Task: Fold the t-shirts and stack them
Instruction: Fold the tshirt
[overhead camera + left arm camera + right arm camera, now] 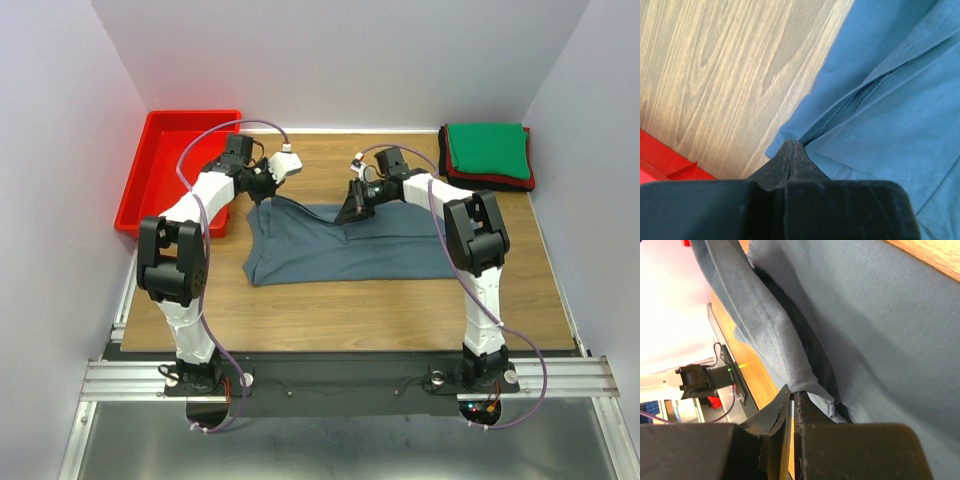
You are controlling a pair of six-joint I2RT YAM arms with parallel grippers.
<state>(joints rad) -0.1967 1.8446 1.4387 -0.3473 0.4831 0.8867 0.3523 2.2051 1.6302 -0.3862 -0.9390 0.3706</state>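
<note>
As seen from above, the shirt [340, 250], blue-grey, is spread flat across mid-table [400, 310], between the two arms. Its far edge is gripped at two spots: the left gripper [268, 188] is clenched on the far-left corner, and the right gripper [352, 212] is clenched on a fold near the middle. Both wrist views show cloth clamped between closed tips and raised off the wood. Farther back, a tray [175, 165] is set at far left and a folded stack [487, 152], green over red and black, at far right.
</note>
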